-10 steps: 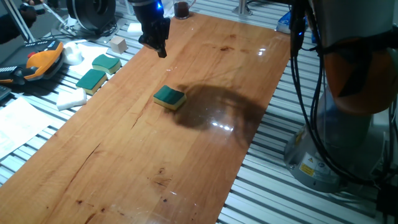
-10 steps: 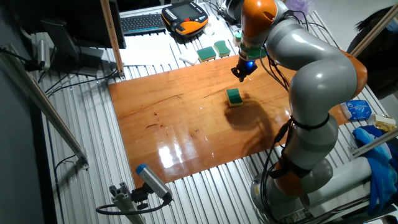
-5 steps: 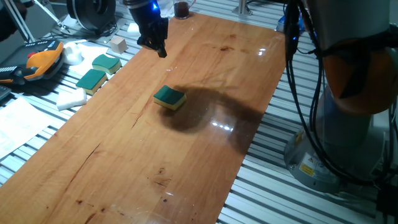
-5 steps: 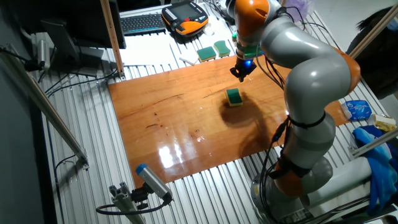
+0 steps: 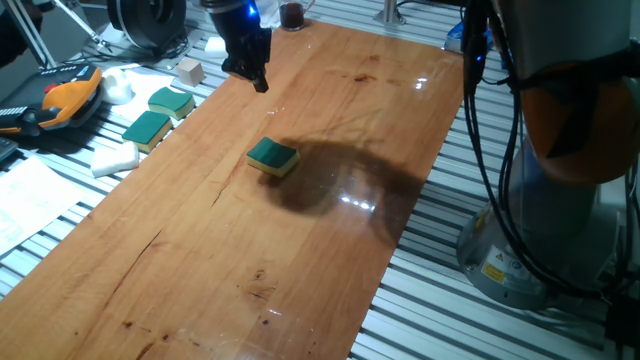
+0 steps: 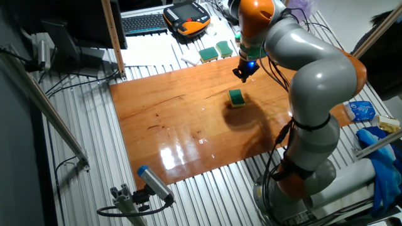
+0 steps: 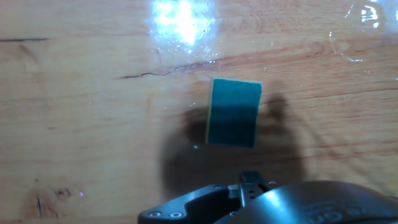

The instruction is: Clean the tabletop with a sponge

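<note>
The sponge (image 5: pixel 272 157), teal-green top over yellow foam, lies flat on the reddish-brown tabletop (image 5: pixel 300 260), near the middle of its width. It also shows in the other fixed view (image 6: pixel 236 97) and in the hand view (image 7: pixel 233 112). My gripper (image 5: pixel 258 84) hangs above the tabletop's far left part, apart from the sponge and not touching it; it also shows in the other fixed view (image 6: pixel 244 76). It holds nothing. Its fingers appear as one dark tapering tip, so their gap is not readable. The hand view shows the dark housing and the fingertips.
Two more green-and-yellow sponges (image 5: pixel 160 113), a white foam block (image 5: pixel 115 158), a small wooden cube (image 5: pixel 188 71) and an orange pendant (image 5: pixel 65 100) lie on the silver slats left of the board. The arm's base and cables (image 5: pixel 560 200) stand at the right.
The gripper has stayed in place above the board and the arm's upper links have swung. The sponge has not moved.
</note>
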Tool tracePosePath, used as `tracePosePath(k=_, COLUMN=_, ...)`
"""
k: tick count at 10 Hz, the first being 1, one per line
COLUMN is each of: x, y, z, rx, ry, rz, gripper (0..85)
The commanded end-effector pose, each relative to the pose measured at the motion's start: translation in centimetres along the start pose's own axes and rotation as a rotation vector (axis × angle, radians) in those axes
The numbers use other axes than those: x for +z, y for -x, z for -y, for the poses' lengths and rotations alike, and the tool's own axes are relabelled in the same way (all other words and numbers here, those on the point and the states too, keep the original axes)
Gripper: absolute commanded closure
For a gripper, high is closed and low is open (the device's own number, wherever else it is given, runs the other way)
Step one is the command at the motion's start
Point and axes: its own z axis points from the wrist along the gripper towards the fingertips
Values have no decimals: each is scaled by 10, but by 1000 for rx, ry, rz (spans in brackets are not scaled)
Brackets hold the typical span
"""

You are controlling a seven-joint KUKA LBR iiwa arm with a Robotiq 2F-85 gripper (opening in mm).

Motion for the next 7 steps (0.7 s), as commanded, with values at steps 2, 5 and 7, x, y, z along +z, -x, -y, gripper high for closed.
tracePosePath(k=2, x=5, y=2, z=-1, rx=3, ry=-24, rz=7, gripper=850)
tracePosePath(k=5, x=32, y=10, z=-6, rx=22, ry=-61, rz=68, gripper=510)
tracePosePath(k=7, x=45, y=18, z=-5, rx=19, ry=-58, rz=68, gripper=510)
